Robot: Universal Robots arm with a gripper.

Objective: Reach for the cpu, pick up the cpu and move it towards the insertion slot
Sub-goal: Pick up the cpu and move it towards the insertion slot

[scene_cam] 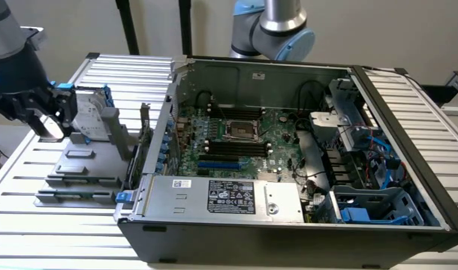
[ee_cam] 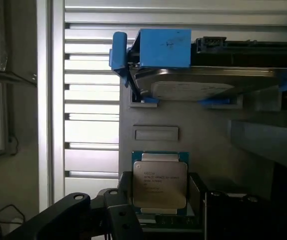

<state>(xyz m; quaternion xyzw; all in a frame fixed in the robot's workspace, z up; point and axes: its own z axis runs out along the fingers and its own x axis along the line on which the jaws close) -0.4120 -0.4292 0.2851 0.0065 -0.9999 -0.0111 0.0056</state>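
Note:
The cpu [ee_cam: 159, 182], a small square chip with a silvery top face and green rim, sits between my gripper's black fingers [ee_cam: 119, 217], which press against its two side edges. In the exterior view my gripper [scene_cam: 49, 126] hangs at the far left over the grey fixture [scene_cam: 82, 163], with the pale cpu [scene_cam: 55, 128] in it. The insertion slot [scene_cam: 240, 130], a shiny square frame with a dark centre, lies on the motherboard inside the open computer case, well off to the exterior view's right of the gripper.
A silver hard drive in a blue bracket [ee_cam: 183, 65] stands on the fixture just beyond the chip. The case's metal wall [scene_cam: 165, 129] rises between the fixture and the motherboard. Black memory slots [scene_cam: 237, 149] flank the socket. A second robot arm [scene_cam: 270, 28] stands behind the case.

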